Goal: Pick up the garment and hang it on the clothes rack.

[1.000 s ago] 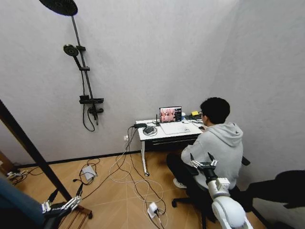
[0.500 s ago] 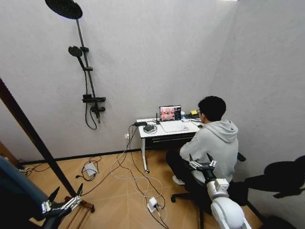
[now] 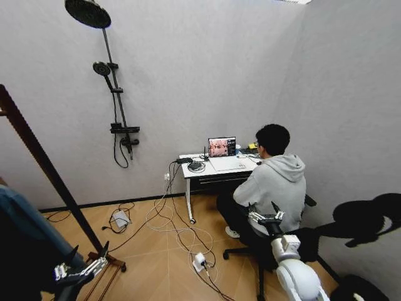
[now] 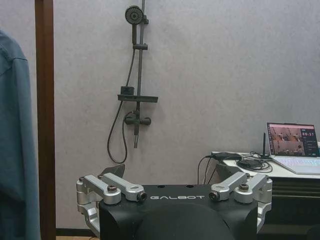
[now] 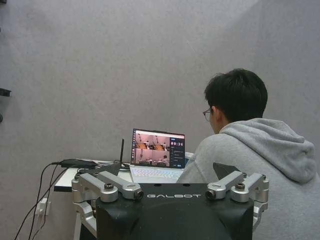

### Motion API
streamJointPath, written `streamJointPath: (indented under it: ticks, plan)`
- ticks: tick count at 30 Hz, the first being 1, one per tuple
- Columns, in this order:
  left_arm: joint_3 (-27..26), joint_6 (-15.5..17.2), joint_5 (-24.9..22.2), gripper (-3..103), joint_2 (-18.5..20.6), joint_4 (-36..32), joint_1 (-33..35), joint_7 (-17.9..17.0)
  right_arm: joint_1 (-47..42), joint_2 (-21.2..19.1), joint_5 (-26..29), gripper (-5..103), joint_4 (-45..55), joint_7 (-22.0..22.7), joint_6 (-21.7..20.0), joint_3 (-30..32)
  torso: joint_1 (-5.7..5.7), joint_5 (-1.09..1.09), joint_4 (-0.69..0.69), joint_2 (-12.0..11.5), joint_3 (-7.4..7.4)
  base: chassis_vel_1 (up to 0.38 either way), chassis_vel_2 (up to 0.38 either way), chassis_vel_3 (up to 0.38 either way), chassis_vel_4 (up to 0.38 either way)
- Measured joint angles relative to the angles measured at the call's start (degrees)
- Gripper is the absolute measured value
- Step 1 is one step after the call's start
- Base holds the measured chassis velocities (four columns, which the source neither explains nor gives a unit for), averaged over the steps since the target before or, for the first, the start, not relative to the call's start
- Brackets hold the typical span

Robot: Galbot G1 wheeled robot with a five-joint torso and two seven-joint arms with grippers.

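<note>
Both grippers are hanging low and wide open, holding nothing: left gripper point(image 3: 84, 260) beside the garment point(image 3: 25, 241), right gripper point(image 3: 264, 211) apart. That garment is hanging by the clothes rack point(image 3: 44, 166) post.

"GALBOT" can be read in pale letters on the black housing of the left gripper point(image 4: 172, 172) in the left wrist view, and the same word is printed on the right gripper point(image 5: 167, 170) housing. The laptop point(image 5: 158, 155) screen text can't be made out.
</note>
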Motion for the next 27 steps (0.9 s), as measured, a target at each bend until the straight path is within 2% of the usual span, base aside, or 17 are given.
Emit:
streamJointPath:
  ticks: [27]
  plan:
    - [0.0,0.0,0.0,100,0.0,0.0,0.0,0.0,-0.71,0.46,-0.9,100,0.21,-0.06,0.25,-0.48,0.0,0.0,-0.02,0.0,0.0,0.097,-0.069,-0.077,0.091]
